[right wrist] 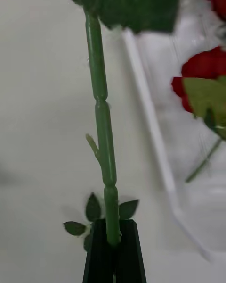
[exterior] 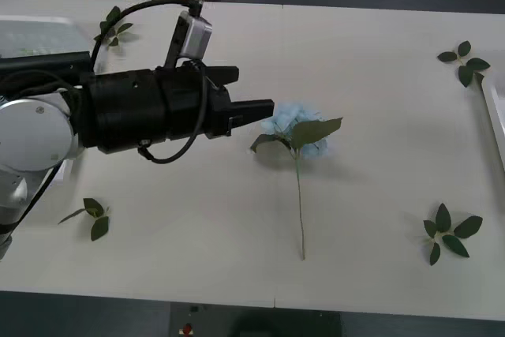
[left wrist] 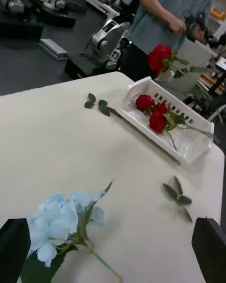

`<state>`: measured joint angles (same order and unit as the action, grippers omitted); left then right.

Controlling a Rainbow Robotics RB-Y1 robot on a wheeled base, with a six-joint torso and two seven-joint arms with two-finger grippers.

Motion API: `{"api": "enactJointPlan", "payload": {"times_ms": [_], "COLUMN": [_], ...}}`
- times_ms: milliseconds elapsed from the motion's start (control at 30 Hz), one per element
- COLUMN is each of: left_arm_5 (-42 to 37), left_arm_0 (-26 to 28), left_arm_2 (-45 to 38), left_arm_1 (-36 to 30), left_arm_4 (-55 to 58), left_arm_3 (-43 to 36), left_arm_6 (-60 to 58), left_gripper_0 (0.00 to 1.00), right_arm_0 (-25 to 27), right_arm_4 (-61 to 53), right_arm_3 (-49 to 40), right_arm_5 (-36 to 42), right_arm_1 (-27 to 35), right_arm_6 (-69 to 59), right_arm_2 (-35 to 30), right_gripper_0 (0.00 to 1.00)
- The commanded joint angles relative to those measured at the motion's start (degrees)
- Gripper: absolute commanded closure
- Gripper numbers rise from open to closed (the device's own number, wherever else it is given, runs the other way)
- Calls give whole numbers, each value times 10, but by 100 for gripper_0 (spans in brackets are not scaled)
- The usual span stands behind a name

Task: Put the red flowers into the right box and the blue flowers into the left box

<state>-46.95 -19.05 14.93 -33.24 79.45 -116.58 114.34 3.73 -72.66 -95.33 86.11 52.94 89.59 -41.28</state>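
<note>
Surface (exterior: 371, 100): pale, wide; carries flower, boxes, loose leaf sprigs.
L arm: big black wrist housing reaches across the surface from robot's left, in front view.
L pincer (exterior: 264, 108): raised above the surface, tips short of the blue flower's head. Black fingers (left wrist: 13, 250) stand wide apart in the wrist view w/ the bloom between them, nothing gripped.
Left box (exterior: 35, 33): translucent bin, far L corner of surface, partly behind L arm.
Right box (left wrist: 188, 144): white, slotted wall, near far R edge of surface; three red flowers (left wrist: 157, 120) lie inside, stems toward one end.
Blue flower (exterior: 296, 128): lies flat mid-surface, pale puffy head twd L pincer, broad leaf over it, long thin stem running twd robot.
R pincer (right wrist: 113, 245): closed tight on a green stem, black fingers pinched together around it.
4th red flower (left wrist: 160, 56): held up in the air above the right box; stem (right wrist: 101, 122) rises from R pincer.
Leaf sprigs (exterior: 450, 234): several, scattered near surface edges, well apart from blue flower.
</note>
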Motion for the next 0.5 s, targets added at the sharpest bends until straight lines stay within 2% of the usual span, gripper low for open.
{"api": "enactJointPlan", "payload": {"times_ms": [33,233,367,500], "left_arm_5": [8,35,38,38], "left_arm_0": [26,95,105,110], "left_arm_2": [5,5,5,5], "left_arm_1": [-66,-130,-160,-173], "left_arm_4": [35,99,129,132], "left_arm_3": [-70,-113,-115,-123], "left_arm_6": [47,91,113,121], "left_gripper_0": [0,0,0,0], "right_arm_0": [-43,-89,-122,-131], "right_arm_4": [48,123,171,213], "right_arm_3": [77,181,241,285], "right_arm_5": [0,-7,-26,-60], "right_arm_1": [56,95,95,95], "right_arm_6": [2,48,108,143], "right_arm_2": [30,70,72,92], "right_gripper_0": [100,100,100,100]}}
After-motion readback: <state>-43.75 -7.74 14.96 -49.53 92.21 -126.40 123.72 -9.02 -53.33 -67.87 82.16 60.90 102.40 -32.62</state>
